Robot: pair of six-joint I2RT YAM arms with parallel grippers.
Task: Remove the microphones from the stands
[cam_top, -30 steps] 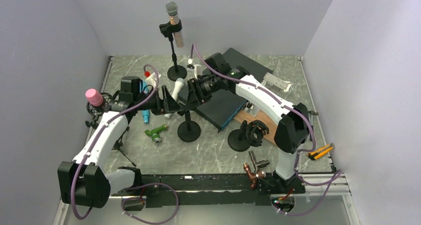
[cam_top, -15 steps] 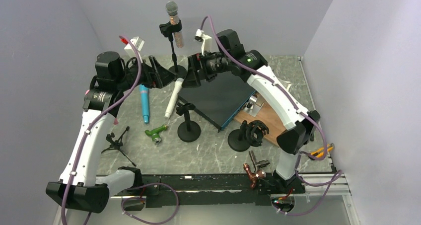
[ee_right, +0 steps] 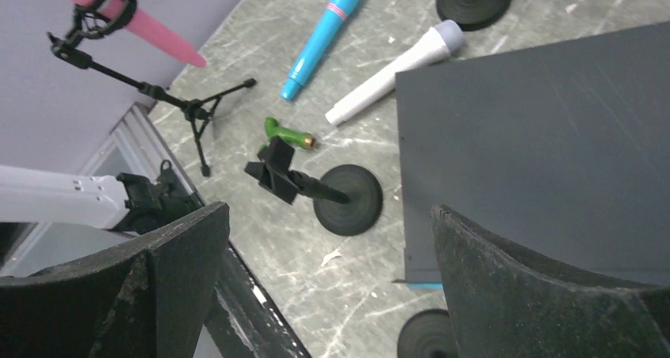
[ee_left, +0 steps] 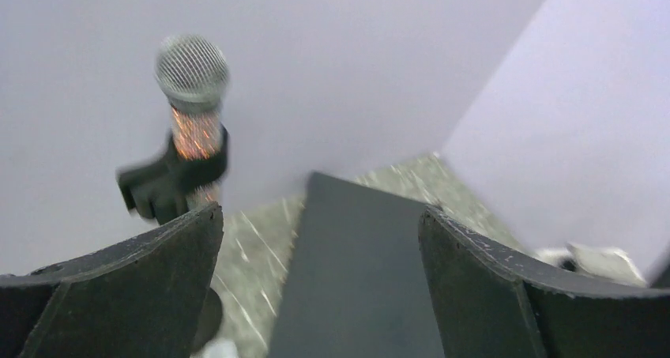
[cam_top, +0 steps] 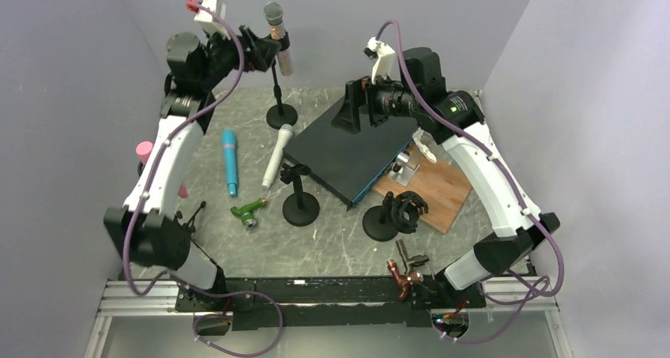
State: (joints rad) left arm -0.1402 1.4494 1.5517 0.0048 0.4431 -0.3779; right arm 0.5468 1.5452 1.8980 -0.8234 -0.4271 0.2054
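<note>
A microphone (cam_top: 274, 24) with a silver mesh head stands upright in the clip of a tall black stand (cam_top: 280, 114) at the back of the table. My left gripper (cam_top: 263, 48) is raised just left of the clip, open and holding nothing. In the left wrist view the microphone (ee_left: 192, 81) and clip (ee_left: 164, 182) sit above my left fingertip, outside the open left gripper (ee_left: 320, 216). My right gripper (cam_top: 346, 114) hangs open over the black box (cam_top: 348, 156); in its wrist view the right gripper (ee_right: 328, 208) is also empty.
A white microphone (cam_top: 276, 156) and a blue microphone (cam_top: 230, 162) lie on the table. An empty short stand (cam_top: 300, 204), a green tool (cam_top: 248, 212), another clip stand (cam_top: 391, 216), a wooden board (cam_top: 430, 186) and a pink microphone (ee_right: 118, 10) on a tripod are nearby.
Both arms rose from the table's middle. The white microphone still lies flat. My left gripper swung up beside the silver microphone; my right gripper opened and lifted over the black box.
</note>
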